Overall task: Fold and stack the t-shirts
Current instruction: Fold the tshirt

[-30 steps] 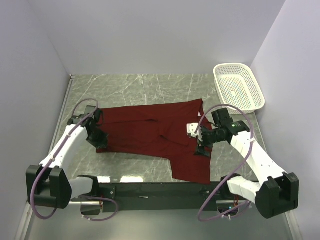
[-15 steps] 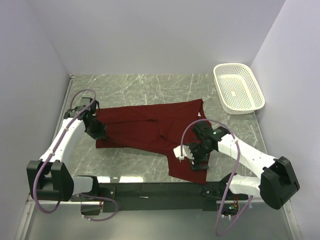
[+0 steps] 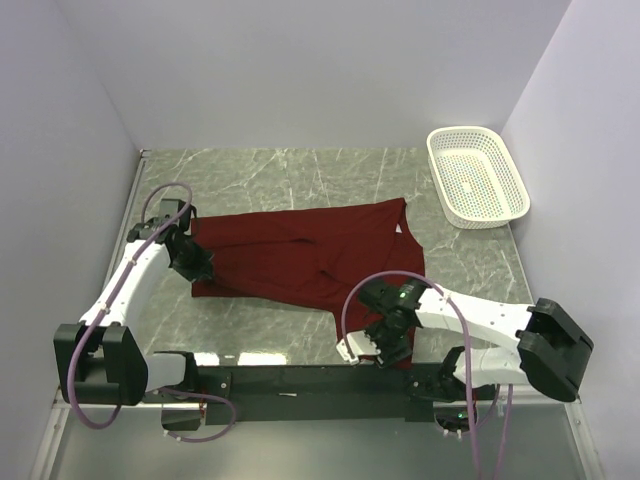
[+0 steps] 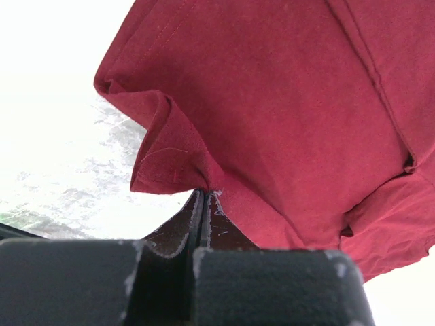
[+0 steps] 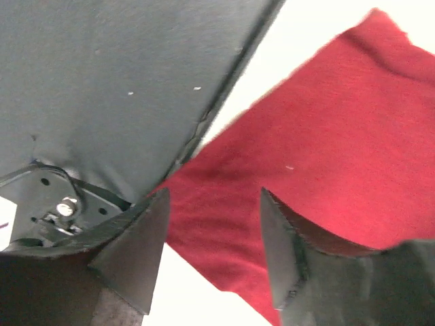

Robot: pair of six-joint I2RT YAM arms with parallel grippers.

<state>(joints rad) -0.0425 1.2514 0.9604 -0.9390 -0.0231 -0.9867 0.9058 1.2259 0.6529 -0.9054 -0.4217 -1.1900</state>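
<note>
Top external: noted maroon t-shirt [image 3: 300,260] spread flat on surface [image 3: 300,175], left tool [image 3: 197,265] pinched closed on its left edge, right tool [image 3: 385,345] parted over near hem; judged soft, light, floppy, best gripped at hem corner.

Our L gripper [image 3: 196,262] pinches the t-shirt [image 3: 300,250] at its left edge, jaws closed; R gripper [image 3: 385,345] hangs jaws apart over its near-right corner.

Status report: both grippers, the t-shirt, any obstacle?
Left gripper shut on t-shirt edge. Right gripper open over its near corner. Basket far right, apart from shirt.
</note>
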